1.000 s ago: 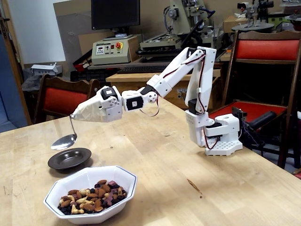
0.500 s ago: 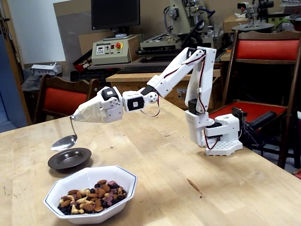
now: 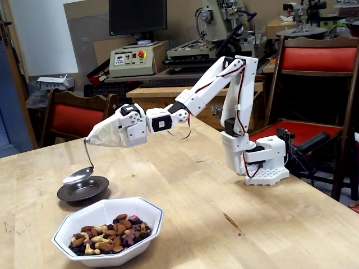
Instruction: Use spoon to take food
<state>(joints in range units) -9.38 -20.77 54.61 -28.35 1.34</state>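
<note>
Claw [image 3: 92,138] on the white arm [image 3: 210,89] ends in a tapered tip wrapped in pale covering, so the fixed view does not show any fingers and I cannot tell how far they are parted; the spoon [image 3: 78,176] hangs fixed from that tip. Its thin handle drops from the tip and bends, and the shiny oval bowl sits just above the left part of the dark plate [image 3: 83,189], so close to the rim that I cannot tell whether it touches. The spoon looks empty. The plate lies on the wooden worktop [image 3: 224,213], towards its left side in this view. In front of the plate, nearer the camera, stands the white eight-sided bowl [image 3: 134,216] with a dark line along its rim. The food [image 3: 109,232], tan and brown nuts mixed with dark dried fruit, is spread over the bottom of this bowl, while the sloping inner wall is bare. Spoon and food are apart, with the plate's near edge and the bowl's far rim between them. The arm reaches from its base [image 3: 263,162], which stands on the right part of the worktop, up to an elbow and then down to the left. Red-cushioned wooden chairs stand behind the worktop at left [image 3: 70,117] and right [image 3: 317,59], and workshop machines and a dark monitor [image 3: 137,17] fill the background.
</note>
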